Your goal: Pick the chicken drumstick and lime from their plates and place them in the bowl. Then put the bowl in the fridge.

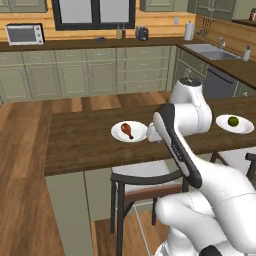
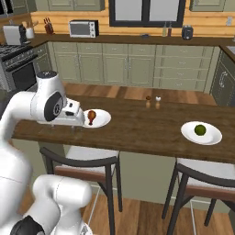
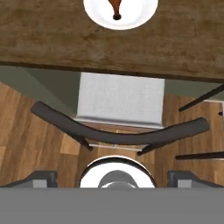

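The chicken drumstick lies on a white plate on the wooden counter. The lime rests on a second white plate further right. My gripper hangs open over the counter's near edge, just beside the drumstick plate, holding nothing. In the hand view the drumstick's bone tip and its plate sit at the top edge, well ahead of the gripper. The bowl and the fridge are out of view.
Two dark-framed stools stand under the counter's near side; one stool's curved backrest is directly below my hand. Salt and pepper shakers stand mid-counter. Cabinets, a microwave and a sink line the far walls.
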You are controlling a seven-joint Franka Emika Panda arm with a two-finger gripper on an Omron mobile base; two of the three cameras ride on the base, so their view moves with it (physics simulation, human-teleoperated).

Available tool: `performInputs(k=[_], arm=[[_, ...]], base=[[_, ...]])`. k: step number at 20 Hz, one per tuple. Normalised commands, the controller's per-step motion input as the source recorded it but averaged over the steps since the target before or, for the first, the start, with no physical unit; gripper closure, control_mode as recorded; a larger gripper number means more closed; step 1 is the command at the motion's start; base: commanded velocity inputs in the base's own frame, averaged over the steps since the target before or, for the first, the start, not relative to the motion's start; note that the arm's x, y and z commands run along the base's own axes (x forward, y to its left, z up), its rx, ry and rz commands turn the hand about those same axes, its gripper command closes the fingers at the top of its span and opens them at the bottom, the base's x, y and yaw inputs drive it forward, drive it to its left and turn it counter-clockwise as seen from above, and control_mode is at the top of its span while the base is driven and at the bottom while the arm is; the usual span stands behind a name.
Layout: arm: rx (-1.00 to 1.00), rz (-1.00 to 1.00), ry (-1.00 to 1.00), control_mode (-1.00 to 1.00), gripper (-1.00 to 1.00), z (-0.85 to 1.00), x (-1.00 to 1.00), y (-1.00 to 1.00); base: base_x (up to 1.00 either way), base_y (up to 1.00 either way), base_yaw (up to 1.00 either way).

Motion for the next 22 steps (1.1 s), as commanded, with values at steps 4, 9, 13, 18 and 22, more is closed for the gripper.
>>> performInputs(k=[4,9,13,18,22], arm=[[0.0,0.09,0.01,-1.0,-1.0,-0.59,1.0,0.18],[0.0,0.03,-0.14,-1.0,-1.0,-0.75,0.84,0.01],[0.0,0.0,-0.09,-1.0,-1.0,-0.37,0.78,0.0],[0.0,0.0,0.0,-1.0,-1.0,-0.15,0.78,0.01],[0.0,0.0,0.0,-1.0,-1.0,-0.06,0.71,0.01]], base=[[0.0,0.0,0.0],[0.0,0.0,0.0],[0.0,0.0,0.0],[0.0,0.0,0.0],[0.0,0.0,0.0]])
